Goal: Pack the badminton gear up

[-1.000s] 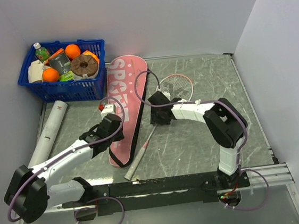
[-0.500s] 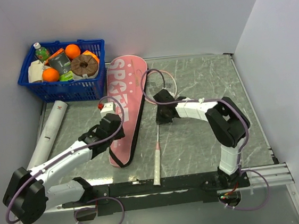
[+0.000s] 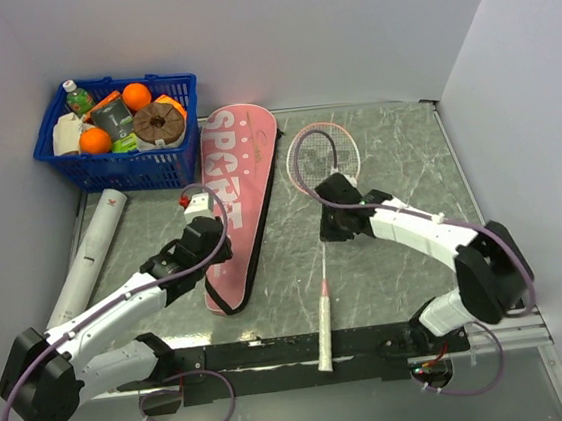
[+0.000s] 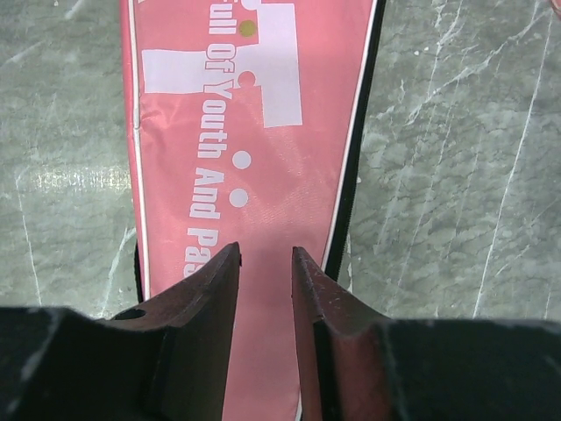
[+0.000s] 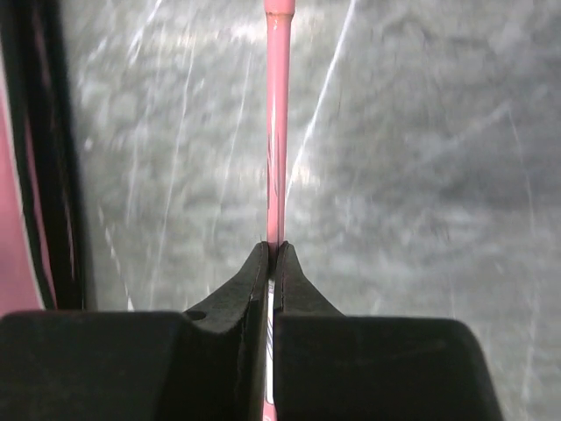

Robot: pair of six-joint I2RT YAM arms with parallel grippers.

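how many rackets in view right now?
1 racket: right of the pink bag, shaft clamped in the right pincer, handle toward the near side. Another may be hidden inside the bag.

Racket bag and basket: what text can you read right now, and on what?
"SPORT": big white letters on the pink racket bag, top view.
"ull Of Youth And Pa": small white lettering on that bag, left wrist view, ends cut off.
Labels inside the blue basket: too small to read.

Marbled table (image 3: 395,148): bag (image 3: 234,190), tube (image 3: 92,250), basket (image 3: 116,170)
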